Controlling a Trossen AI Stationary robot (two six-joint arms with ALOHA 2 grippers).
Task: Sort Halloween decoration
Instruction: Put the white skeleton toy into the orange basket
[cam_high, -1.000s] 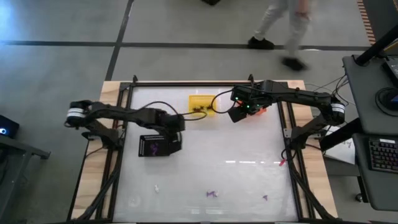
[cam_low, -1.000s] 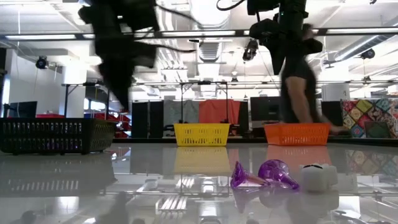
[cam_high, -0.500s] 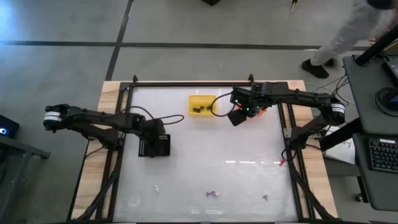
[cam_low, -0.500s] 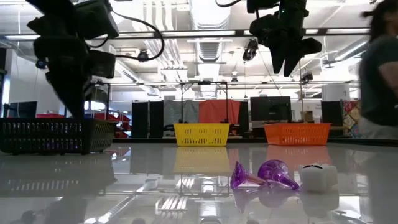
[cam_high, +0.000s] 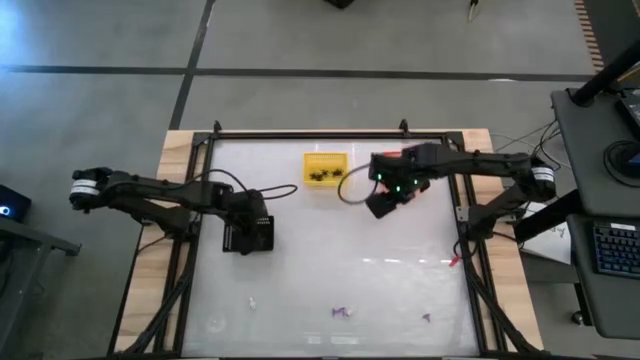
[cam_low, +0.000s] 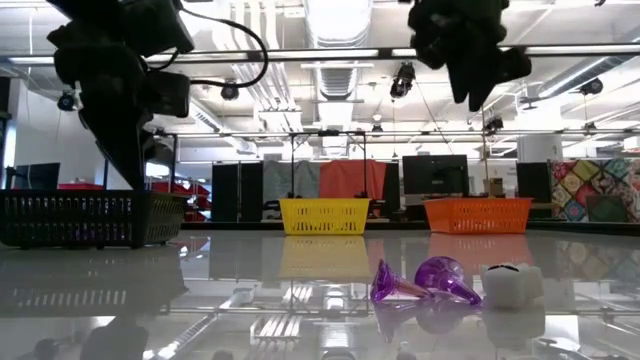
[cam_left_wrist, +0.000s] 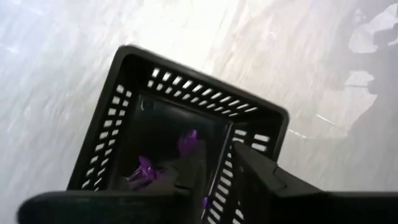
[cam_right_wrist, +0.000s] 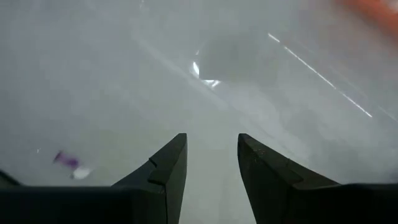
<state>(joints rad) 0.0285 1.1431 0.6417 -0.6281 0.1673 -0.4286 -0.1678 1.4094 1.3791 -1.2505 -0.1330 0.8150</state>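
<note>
Purple trinkets near table's front edge, centre bare.

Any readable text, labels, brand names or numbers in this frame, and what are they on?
None can be read.
The yellow basket, orange basket and black basket show no lettering.
The keyboard beside the table has keys too small to read.
The room behind, in the low view, shows no legible sign.

High view: a tray with trinkets inside sits at centre-left of the worktop. One basket lies at upper centre, another to its right. Loose trinkets lie along the lower edge.
</note>
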